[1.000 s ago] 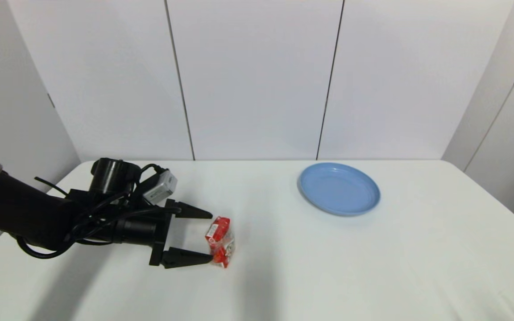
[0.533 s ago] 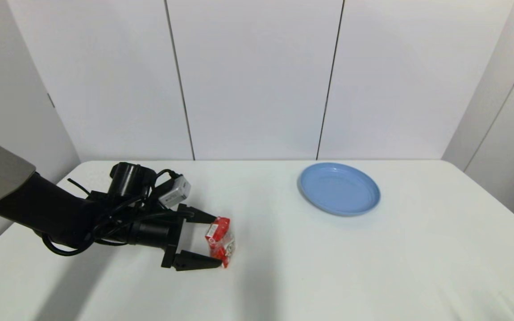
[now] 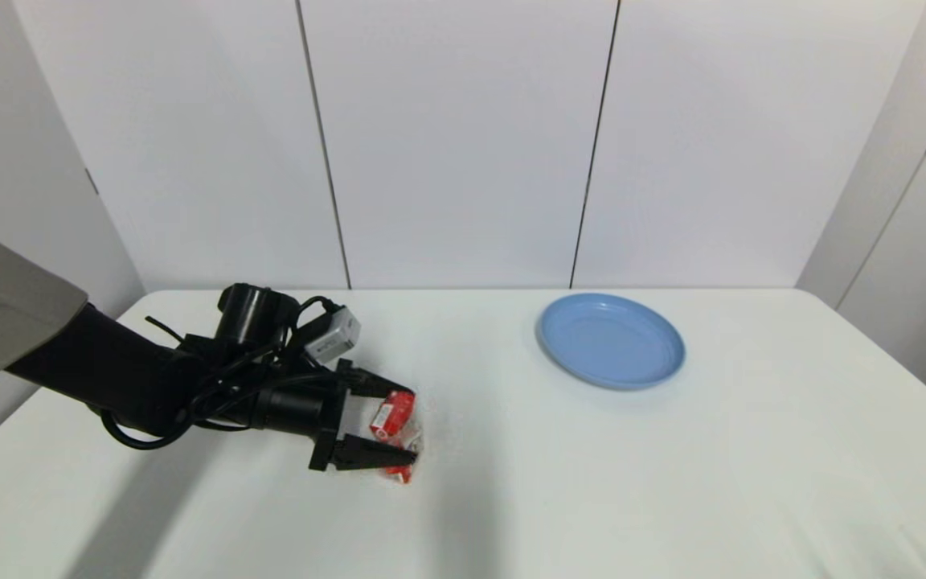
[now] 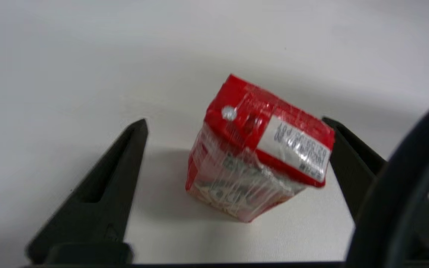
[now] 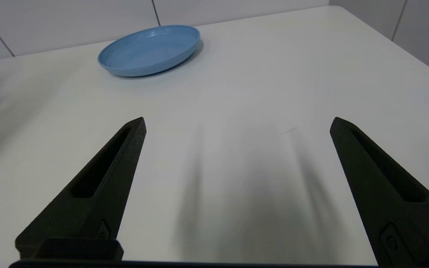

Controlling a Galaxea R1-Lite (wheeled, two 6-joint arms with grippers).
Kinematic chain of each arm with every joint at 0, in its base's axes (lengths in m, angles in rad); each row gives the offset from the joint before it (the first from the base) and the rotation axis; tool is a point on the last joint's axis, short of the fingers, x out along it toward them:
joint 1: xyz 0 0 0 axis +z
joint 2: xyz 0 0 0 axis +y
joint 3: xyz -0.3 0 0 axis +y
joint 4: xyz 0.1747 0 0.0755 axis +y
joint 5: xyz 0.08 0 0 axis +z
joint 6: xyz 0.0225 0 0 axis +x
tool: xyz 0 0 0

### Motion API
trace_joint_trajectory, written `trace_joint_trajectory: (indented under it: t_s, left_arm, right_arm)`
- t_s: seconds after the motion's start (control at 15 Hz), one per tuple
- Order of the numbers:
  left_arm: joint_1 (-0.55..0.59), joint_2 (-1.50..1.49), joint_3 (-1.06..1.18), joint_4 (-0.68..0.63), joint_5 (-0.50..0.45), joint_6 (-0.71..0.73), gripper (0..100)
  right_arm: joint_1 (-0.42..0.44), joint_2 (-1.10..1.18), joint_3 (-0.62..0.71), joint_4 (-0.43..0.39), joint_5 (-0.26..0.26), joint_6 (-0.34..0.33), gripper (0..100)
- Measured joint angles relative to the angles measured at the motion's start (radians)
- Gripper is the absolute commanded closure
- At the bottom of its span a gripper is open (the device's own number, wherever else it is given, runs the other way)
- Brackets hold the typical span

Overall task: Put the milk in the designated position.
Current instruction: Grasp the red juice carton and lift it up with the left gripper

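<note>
1. Left of centre in the head view, low in the frame, the left tool (image 3: 403, 420) lies nearly level over the white table (image 3: 672, 482), its two black fingers spread to either side of the milk (image 3: 393, 416).
2. From this view the milk is half hidden: the near finger (image 3: 374, 456) crosses its lower part and only the red top and a scrap of red at the base show.
3. Seen from the left wrist view, the milk (image 4: 259, 149) stands on the table, tilted, wrapped in clear film that blurs the print on its side; a white label with small dark characters on its top cannot be read.
4. One finger (image 4: 102, 193) stands well clear of the milk with bare table between them. The other finger (image 4: 348, 156) lies just beside the milk's top corner; whether it touches cannot be told, since a thick black cable (image 4: 397, 193) cuts across that corner of the frame.
5. So the left tool is open around the milk, not clamped on it.
6. Right of centre in the head view, in the middle band, the blue plate (image 3: 612, 342) sits on the table, well apart from the milk.
7. The right arm is out of the head view. Its wrist view shows the right tool (image 5: 237, 124) with fingers wide apart above bare table, the blue plate (image 5: 149, 50) in the upper left.
8. A sliver of red at that frame's left edge is cut off and too small to identify.
</note>
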Motion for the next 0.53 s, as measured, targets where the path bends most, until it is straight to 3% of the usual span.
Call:
trace_joint_trajectory:
  t_s: [0.53]
  left_arm:
    - [-0.007, 0.009, 0.015, -0.001, 0.007, 0.001, 100]
  right_arm:
    - [0.0, 0.0, 0.0, 0.0, 0.0, 0.0, 0]
